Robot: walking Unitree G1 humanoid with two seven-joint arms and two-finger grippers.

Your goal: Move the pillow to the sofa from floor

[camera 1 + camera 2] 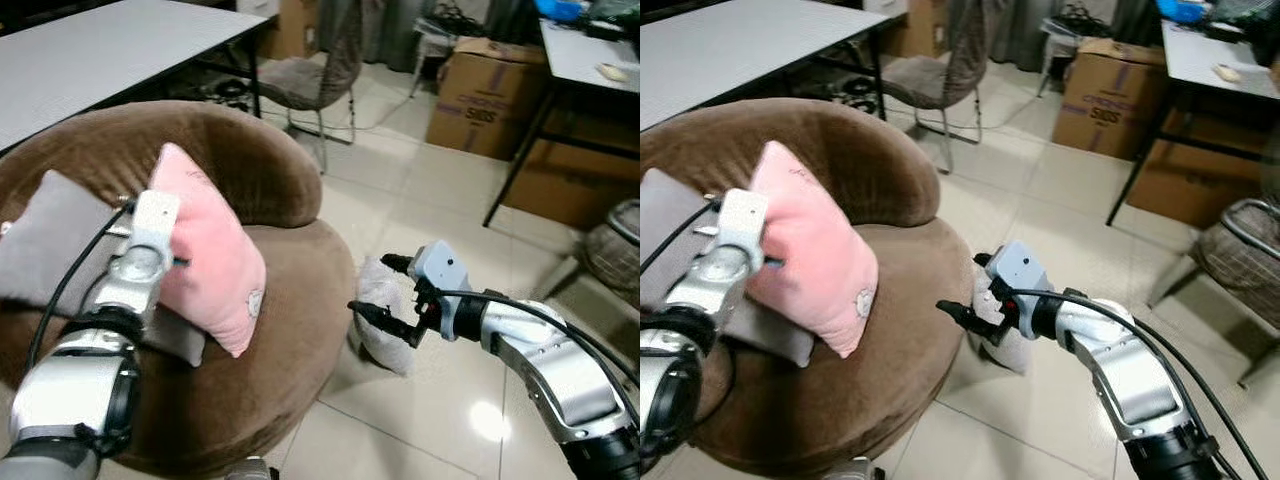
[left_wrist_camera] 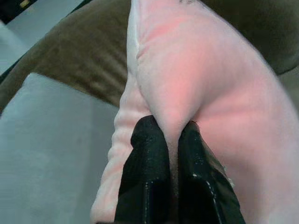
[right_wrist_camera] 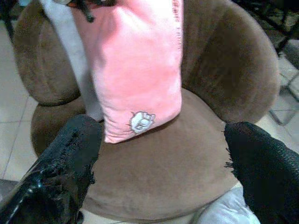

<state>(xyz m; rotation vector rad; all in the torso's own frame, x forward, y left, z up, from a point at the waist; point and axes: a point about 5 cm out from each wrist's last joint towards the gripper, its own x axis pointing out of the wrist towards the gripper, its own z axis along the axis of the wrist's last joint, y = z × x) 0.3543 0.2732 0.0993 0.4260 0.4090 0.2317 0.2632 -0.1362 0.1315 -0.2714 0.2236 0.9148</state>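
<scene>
A pink pillow (image 1: 212,255) with a small white emblem stands on edge over the seat of the round brown sofa chair (image 1: 270,340). My left gripper (image 2: 171,135) is shut on the pillow's edge, pinching a fold of the fabric, and holds it against the grey cushion (image 1: 50,245). My right gripper (image 1: 385,290) hovers open to the right of the chair, above the floor, its fingers (image 3: 70,154) spread wide and pointing at the seat. Nothing is between them.
A white pillow (image 1: 385,315) lies on the tiled floor by the chair's right side. A grey table (image 1: 100,55) stands behind the chair, with an office chair (image 1: 320,70), cardboard boxes (image 1: 480,95) and a desk (image 1: 590,60) further back. A chair (image 1: 615,250) stands at right.
</scene>
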